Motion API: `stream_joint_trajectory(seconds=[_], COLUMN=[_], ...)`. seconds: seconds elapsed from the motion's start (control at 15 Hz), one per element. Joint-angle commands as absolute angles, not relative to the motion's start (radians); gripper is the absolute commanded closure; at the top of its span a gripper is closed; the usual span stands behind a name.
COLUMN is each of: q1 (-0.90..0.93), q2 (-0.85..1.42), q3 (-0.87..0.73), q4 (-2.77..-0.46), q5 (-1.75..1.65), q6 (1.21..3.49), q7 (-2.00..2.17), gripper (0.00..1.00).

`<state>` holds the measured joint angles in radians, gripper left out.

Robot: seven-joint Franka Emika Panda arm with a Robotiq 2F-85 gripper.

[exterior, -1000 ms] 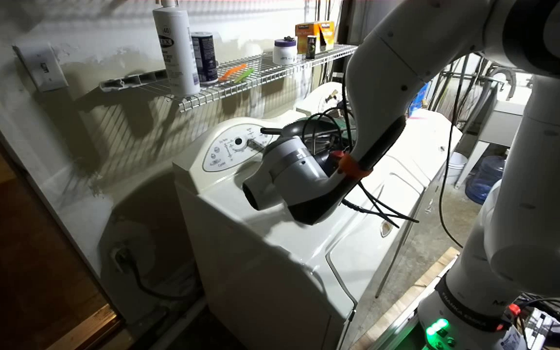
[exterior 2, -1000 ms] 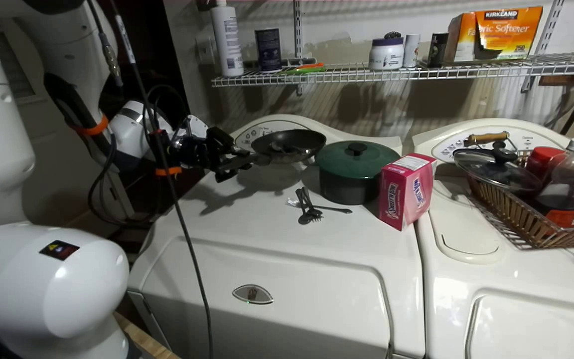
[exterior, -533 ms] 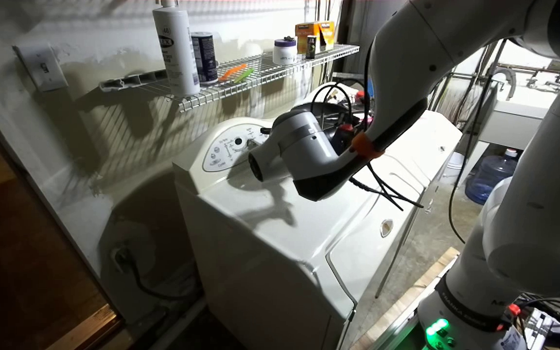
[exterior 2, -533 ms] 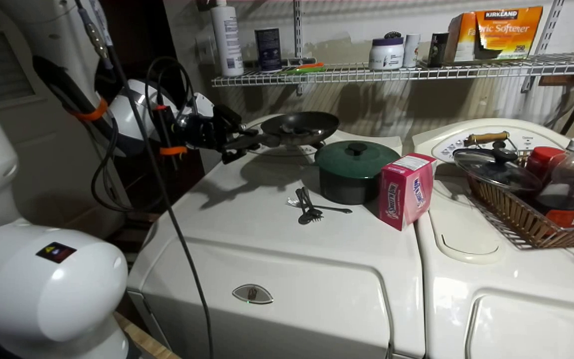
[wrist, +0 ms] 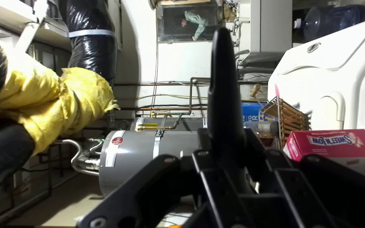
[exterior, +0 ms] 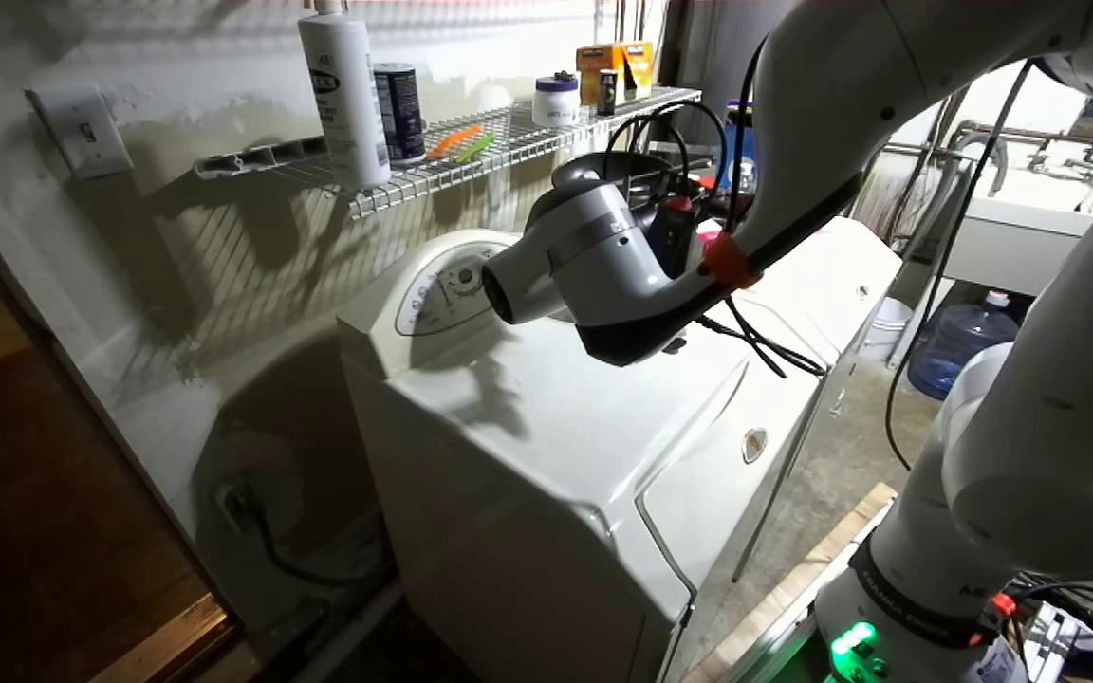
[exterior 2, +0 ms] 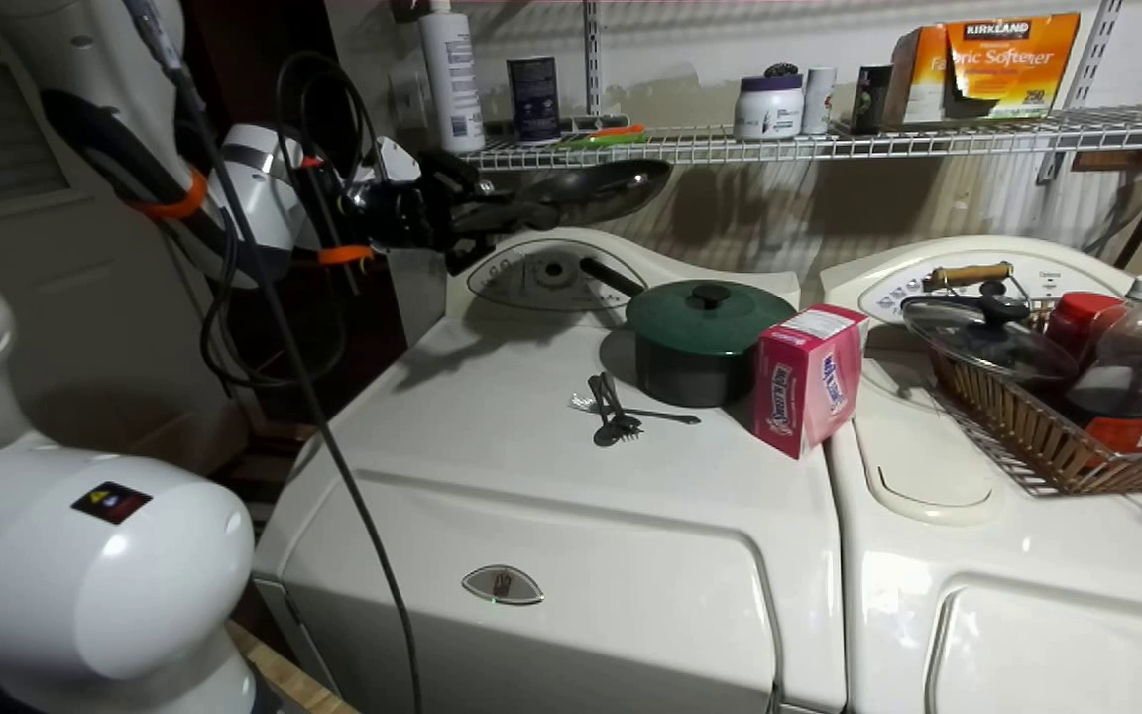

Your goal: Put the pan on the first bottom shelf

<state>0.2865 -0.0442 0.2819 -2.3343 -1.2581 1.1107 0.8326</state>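
Note:
The black pan point(exterior 2: 621, 190) is held in the air above the washer top, its dish tilted up toward the right. It shows partly behind the arm in an exterior view point(exterior: 573, 169). My gripper point(exterior 2: 492, 216) is shut on its handle. In the wrist view the dark handle point(wrist: 223, 82) stands between the fingers of the gripper point(wrist: 227, 142); the dish cannot be made out there. The white wire shelf point(exterior 2: 695, 151) runs along the wall; it also shows in an exterior view point(exterior: 518, 138). In the picture the pan's upper rim is just under the shelf's front edge.
The shelf bears a tall white bottle point(exterior 2: 452, 84), a dark can point(exterior 2: 533, 99), a white jar point(exterior 2: 769, 107) and an orange box point(exterior 2: 1007, 69). Below stand a green pot point(exterior 2: 710, 337), black utensils point(exterior 2: 616, 421), a pink box point(exterior 2: 809, 382) and a basket point(exterior 2: 1037, 416).
My gripper has lifted the pan from low over the machine's top to near shelf height. The pan has tilted, and the green pot's handle now shows beneath it.

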Motion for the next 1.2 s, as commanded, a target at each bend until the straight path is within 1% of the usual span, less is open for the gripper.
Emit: stream_joint_trajectory(seconds=[0.0,0.6,0.67,1.13], q1=[0.287,0.286,0.286,0.255], q2=[-0.037,-0.028,-0.028,-0.036], q3=[0.283,0.283,0.283,0.251], q4=[-2.335,-2.339,-2.339,-2.351], q5=[-1.257,-1.257,-1.257,-1.305], q6=[1.111,1.112,1.112,1.114], q7=[0.833,0.833,0.833,0.823], gripper=[0.71,0.71,0.93,0.93])
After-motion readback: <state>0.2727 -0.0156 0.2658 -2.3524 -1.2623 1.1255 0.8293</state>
